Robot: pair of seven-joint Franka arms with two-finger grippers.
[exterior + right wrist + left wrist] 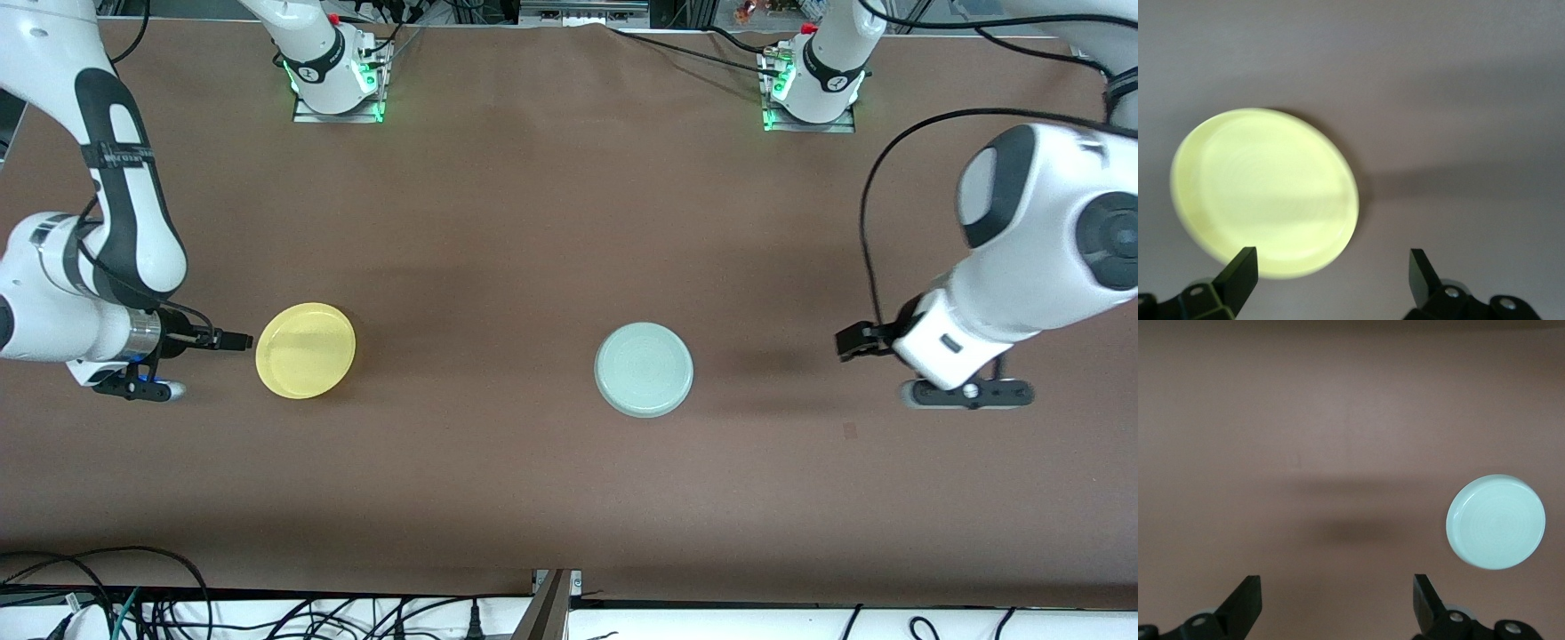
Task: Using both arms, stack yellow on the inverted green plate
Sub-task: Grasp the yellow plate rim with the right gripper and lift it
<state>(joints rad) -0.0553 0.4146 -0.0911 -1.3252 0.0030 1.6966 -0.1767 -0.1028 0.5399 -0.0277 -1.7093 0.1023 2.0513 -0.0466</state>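
Note:
The yellow plate (305, 350) lies rim up on the brown table toward the right arm's end. It fills much of the right wrist view (1265, 190). The pale green plate (644, 369) lies upside down near the table's middle, its ringed underside up; it also shows in the left wrist view (1495, 521). My right gripper (233, 340) is low beside the yellow plate, apart from it, open and empty (1332, 253). My left gripper (852, 341) is high above the table, off to one side of the green plate with a wide gap of bare table between them, open and empty (1336, 580).
The brown table (498, 222) bears only the two plates. The arm bases (338, 80) (813, 89) stand along the edge farthest from the front camera. Cables (107, 604) lie below the table's near edge.

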